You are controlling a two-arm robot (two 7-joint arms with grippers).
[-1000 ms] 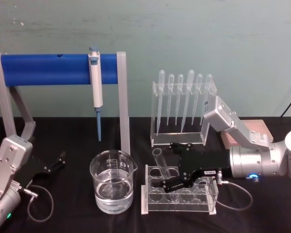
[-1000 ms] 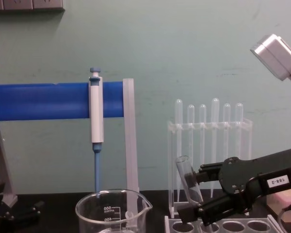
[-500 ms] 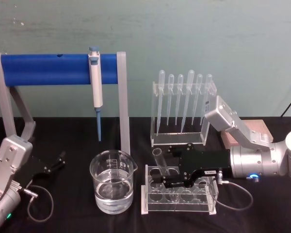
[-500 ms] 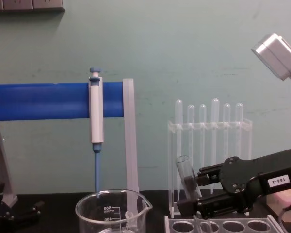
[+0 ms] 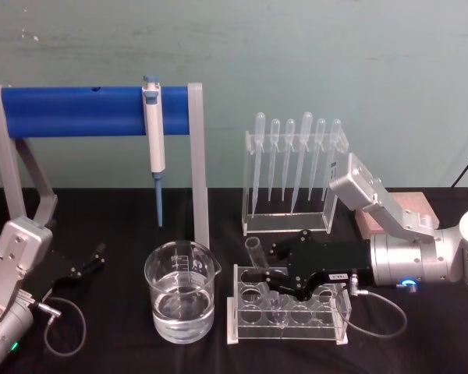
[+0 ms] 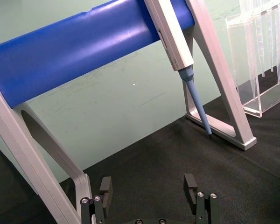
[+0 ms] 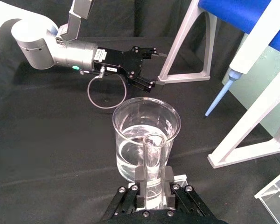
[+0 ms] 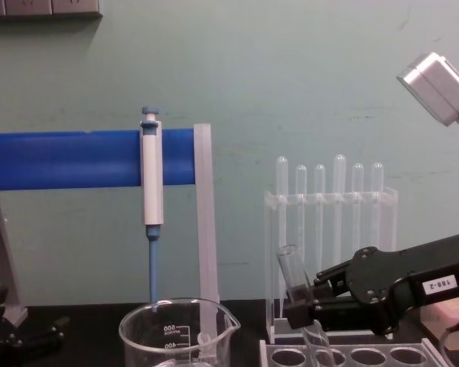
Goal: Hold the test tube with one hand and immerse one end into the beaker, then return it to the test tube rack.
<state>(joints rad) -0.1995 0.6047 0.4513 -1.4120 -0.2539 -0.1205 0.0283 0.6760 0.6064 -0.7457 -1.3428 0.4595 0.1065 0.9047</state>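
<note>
The test tube (image 5: 257,257) stands in a clear tube rack (image 5: 242,331), leaning toward the beaker (image 5: 181,292), which is partly filled with clear liquid. My right gripper (image 5: 274,277) reaches in from the right and is shut on the test tube just above the rack. From the side, the test tube (image 8: 292,269) rises above the black fingers of the right gripper (image 8: 300,303). The right wrist view has the test tube (image 7: 150,158) upright between the fingers, in front of the beaker (image 7: 147,122). My left gripper (image 6: 148,186) rests open at the table's left.
A blue-barred stand (image 5: 78,111) holding a white-and-blue pipettor (image 5: 154,128) stands behind the beaker. A clear rack of plastic pipettes (image 5: 292,167) stands behind the tube rack. A pinkish block (image 5: 409,206) lies at the right. A black cloth covers the table.
The right gripper's fingers have closed in from wide open onto the test tube. The tube has stayed in the rack. The left arm has not moved.
</note>
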